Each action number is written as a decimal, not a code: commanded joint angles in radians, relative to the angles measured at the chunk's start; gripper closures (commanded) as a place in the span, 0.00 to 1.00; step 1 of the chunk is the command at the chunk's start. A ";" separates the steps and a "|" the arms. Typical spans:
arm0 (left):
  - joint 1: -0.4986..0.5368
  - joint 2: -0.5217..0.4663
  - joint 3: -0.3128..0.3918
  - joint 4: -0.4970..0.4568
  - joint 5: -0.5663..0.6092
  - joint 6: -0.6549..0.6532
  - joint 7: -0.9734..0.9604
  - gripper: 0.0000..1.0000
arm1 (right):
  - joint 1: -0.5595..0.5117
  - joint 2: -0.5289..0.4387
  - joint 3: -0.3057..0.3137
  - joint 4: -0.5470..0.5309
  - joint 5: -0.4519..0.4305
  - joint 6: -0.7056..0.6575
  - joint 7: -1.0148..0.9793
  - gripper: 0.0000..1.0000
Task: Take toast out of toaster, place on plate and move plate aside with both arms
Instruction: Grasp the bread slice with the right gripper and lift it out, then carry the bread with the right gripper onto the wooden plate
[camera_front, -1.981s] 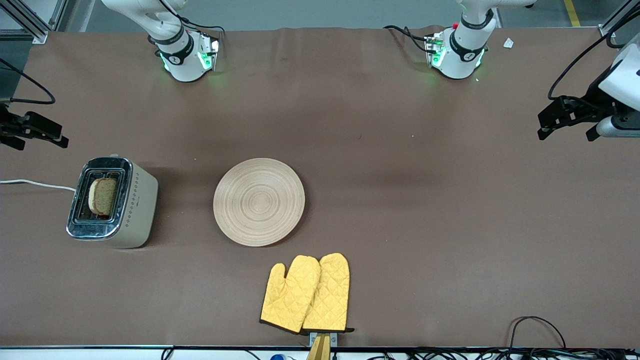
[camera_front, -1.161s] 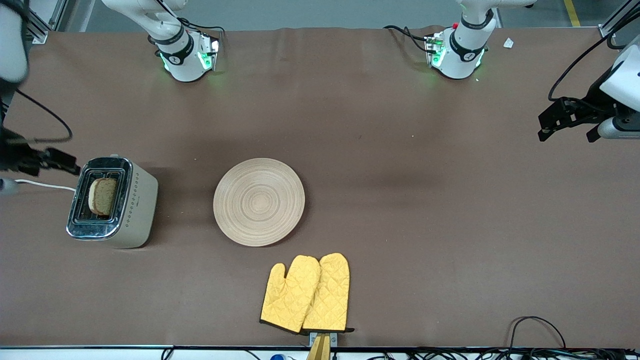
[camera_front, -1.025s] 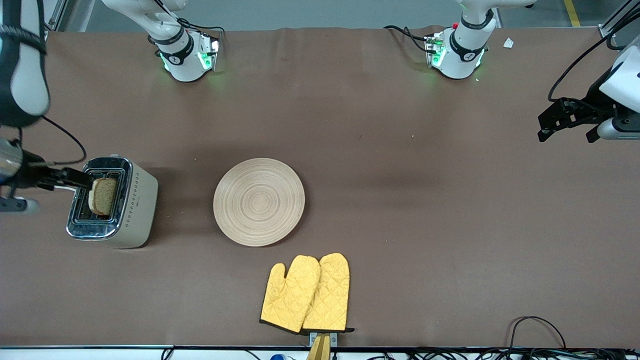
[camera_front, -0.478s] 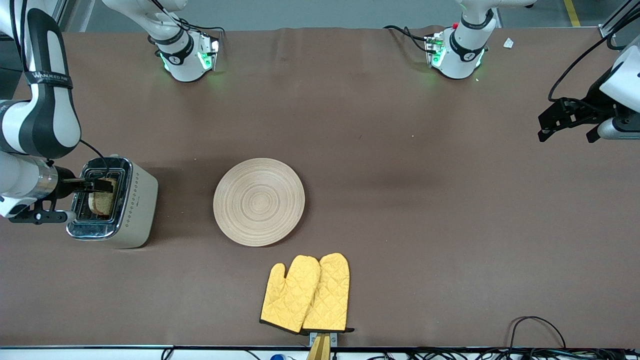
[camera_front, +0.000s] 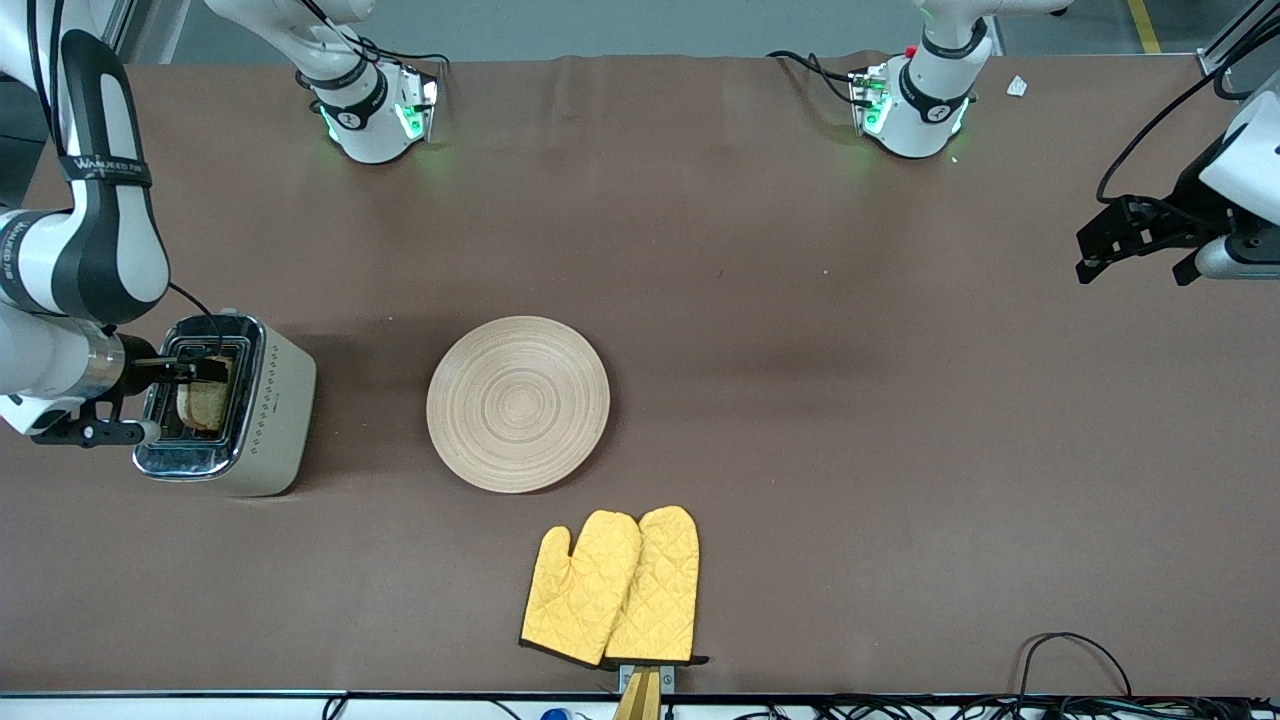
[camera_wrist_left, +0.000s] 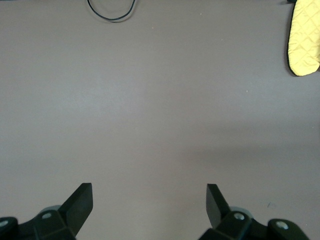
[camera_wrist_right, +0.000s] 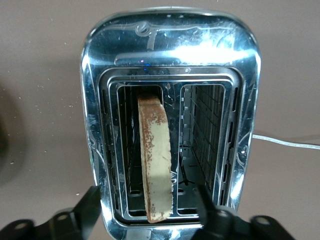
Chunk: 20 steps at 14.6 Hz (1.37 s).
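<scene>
- Right now, your right gripper (camera_front: 200, 370) hangs over the cream-sided toaster with the shiny chrome top (camera_front: 262, 420), its black fingers (camera_wrist_right: 92, 200) set either side of the upright slice of light brown speckled toast (camera_front: 208, 402); the jaws stand apart and do not yet pinch the bread.
- You can see from the right wrist view that the toast sits in one slot of the toaster, crust edge up, while the neighbouring slot holds only its wire grid.
- Your left gripper (camera_front: 1135, 236) waits in the air over the left arm's end of the table, well apart from the toaster, jaws spread wide with nothing between them.
- You will find the round, flat, light wooden plate with ring grooves (camera_front: 518, 404) lying beside the toaster, toward the left arm's end.
- Nearer the front camera than the toaster, past the plate, lies the pair of yellow quilted oven mitts (camera_front: 612, 590).
</scene>
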 joint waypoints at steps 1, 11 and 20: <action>-0.002 0.010 0.000 0.022 0.018 -0.009 -0.007 0.00 | -0.021 0.012 0.017 -0.007 -0.013 0.019 -0.008 1.00; -0.004 0.010 0.000 0.027 0.018 -0.009 -0.007 0.00 | -0.006 -0.049 0.044 0.299 0.073 -0.192 -0.056 1.00; -0.005 0.050 -0.002 0.019 0.016 -0.021 0.016 0.00 | 0.296 0.001 0.058 -0.074 0.658 0.154 0.176 1.00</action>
